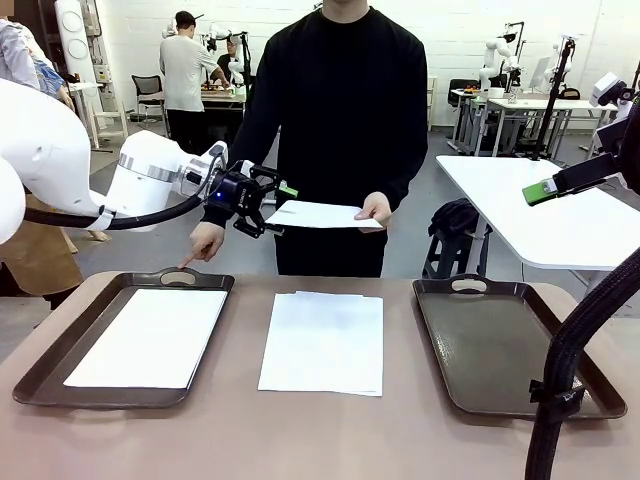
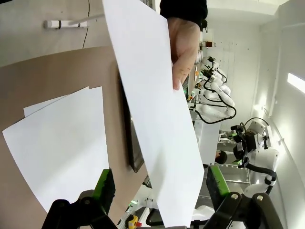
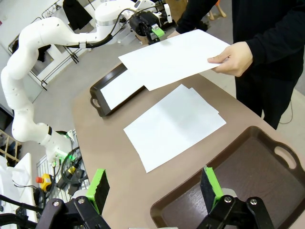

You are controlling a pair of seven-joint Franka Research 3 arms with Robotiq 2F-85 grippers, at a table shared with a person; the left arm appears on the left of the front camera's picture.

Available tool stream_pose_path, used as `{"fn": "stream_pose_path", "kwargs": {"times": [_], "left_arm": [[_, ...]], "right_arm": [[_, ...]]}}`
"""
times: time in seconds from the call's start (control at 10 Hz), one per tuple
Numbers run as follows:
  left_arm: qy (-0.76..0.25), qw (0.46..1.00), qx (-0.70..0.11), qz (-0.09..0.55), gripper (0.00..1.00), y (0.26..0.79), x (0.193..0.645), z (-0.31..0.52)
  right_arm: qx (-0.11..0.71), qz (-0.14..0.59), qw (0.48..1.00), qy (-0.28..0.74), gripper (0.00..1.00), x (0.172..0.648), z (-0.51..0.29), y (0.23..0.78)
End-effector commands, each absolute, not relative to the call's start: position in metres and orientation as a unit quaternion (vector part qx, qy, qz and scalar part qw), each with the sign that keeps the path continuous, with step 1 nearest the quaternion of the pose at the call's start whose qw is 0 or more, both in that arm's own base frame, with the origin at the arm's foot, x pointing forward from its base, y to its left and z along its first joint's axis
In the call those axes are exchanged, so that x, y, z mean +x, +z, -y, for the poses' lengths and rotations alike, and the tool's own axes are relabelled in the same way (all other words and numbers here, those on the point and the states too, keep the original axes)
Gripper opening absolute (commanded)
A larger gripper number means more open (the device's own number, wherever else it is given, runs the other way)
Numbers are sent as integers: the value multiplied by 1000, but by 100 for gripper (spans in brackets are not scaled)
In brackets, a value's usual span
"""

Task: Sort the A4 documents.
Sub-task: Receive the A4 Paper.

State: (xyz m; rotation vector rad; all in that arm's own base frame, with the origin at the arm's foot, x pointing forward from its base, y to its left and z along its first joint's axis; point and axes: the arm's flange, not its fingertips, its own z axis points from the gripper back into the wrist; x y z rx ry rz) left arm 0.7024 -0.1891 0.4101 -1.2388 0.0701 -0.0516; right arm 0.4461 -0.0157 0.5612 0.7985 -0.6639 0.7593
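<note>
Held sheet: raised above the far table edge, pinched at one end by the person's hand. Its free end is set between the spread fingers of the left gripper.

In the left wrist view the paper is seen passing between the two green pads with a gap on each side, so it is not clamped. In the front view the person's other hand is seen pointing down at the left tray.

Right gripper: fingers wide apart, nothing held, hung above the table near the right tray.

One tray sheet is laid flat in the left tray. The right tray's dark floor is seen. The stack is laid between the trays, its sheets slightly offset in the right wrist view.
</note>
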Motion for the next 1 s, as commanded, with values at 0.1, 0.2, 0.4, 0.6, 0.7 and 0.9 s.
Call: {"fn": "stream_pose_path", "kwargs": {"times": [0.1,0.2,0.4,0.6,0.7,0.9], "left_arm": [[0,798,-599,-69,100,406,720,195],[2,787,-612,-78,100,404,719,196],[18,768,-633,-93,95,401,713,194],[35,766,-635,-91,76,398,708,188],[39,767,-634,-92,62,397,708,185],[42,765,-635,-97,42,397,703,189]], "right_arm": [[376,310,798,355,100,446,15,561],[376,310,798,355,100,446,15,561],[376,310,798,355,100,446,15,561],[376,310,798,355,100,446,15,561],[376,310,798,355,100,446,15,561],[376,310,798,355,100,446,15,561]]}}
